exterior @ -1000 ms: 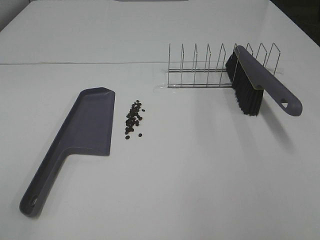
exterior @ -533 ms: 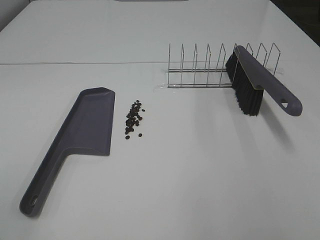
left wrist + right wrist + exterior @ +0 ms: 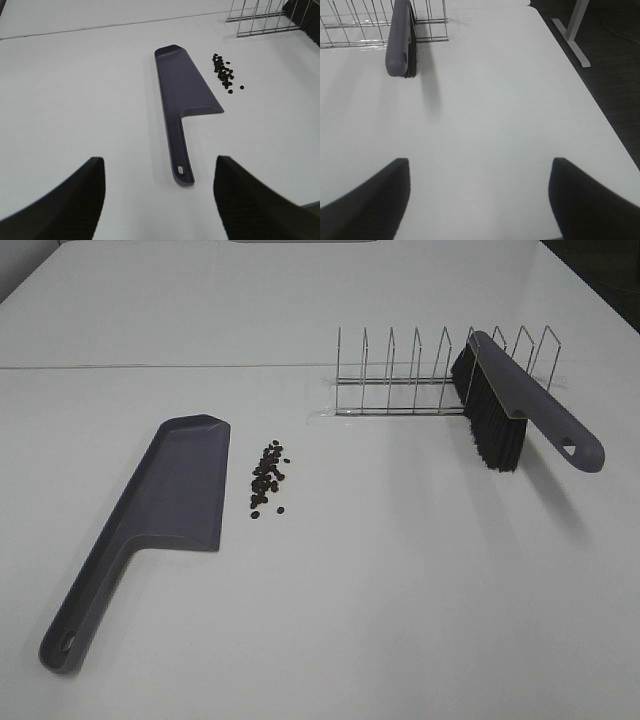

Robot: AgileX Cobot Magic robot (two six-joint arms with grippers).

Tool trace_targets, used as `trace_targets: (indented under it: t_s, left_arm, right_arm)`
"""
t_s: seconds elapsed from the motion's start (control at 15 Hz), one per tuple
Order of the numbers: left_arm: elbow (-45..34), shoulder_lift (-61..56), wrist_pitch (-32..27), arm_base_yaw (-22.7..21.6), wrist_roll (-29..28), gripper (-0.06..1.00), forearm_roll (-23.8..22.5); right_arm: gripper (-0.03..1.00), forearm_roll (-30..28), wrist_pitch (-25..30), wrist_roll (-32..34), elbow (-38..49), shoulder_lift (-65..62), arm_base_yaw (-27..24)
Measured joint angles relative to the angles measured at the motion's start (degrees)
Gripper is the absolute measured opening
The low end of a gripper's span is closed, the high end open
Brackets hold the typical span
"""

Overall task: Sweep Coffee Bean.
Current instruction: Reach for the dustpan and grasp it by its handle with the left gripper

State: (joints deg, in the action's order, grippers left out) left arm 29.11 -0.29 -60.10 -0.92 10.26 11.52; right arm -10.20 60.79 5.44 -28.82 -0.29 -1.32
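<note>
A loose cluster of dark coffee beans point(image 3: 267, 478) lies on the white table just right of a purple dustpan point(image 3: 170, 510), which lies flat with its handle toward the front. A purple brush point(image 3: 510, 400) with black bristles leans in a wire rack point(image 3: 420, 380) at the back right. No gripper shows in the exterior view. In the left wrist view my left gripper point(image 3: 158, 165) is open and empty, short of the dustpan point(image 3: 182, 85) handle; the beans point(image 3: 223, 72) lie beyond. In the right wrist view my right gripper point(image 3: 480, 162) is open and empty, well short of the brush point(image 3: 400, 40).
The wire rack point(image 3: 355, 25) stands on a clear plastic base. The table's right edge point(image 3: 580, 100) runs close to the right gripper, with dark floor and a table leg point(image 3: 575, 30) beyond. A seam point(image 3: 150, 367) crosses the table at the back.
</note>
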Motion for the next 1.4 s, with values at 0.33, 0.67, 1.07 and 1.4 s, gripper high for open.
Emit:
trace_targets:
  t_s: [0.33, 0.67, 1.07, 1.4]
  left_arm:
    - [0.0, 0.0, 0.0, 0.0, 0.0, 0.60, 0.0]
    - [0.0, 0.0, 0.0, 0.0, 0.0, 0.60, 0.5]
    - [0.0, 0.0, 0.0, 0.0, -0.2, 0.60, 1.4]
    - [0.9, 2.6, 7.0, 0.0, -2.1, 0.60, 1.4]
  right_arm:
    - [0.75, 0.0, 0.0, 0.0, 0.0, 0.0, 0.0]
    - [0.75, 0.0, 0.0, 0.0, 0.0, 0.0, 0.0]
    - [0.75, 0.0, 0.0, 0.0, 0.0, 0.0, 0.0]
    - [0.75, 0.0, 0.0, 0.0, 0.0, 0.0, 0.0]
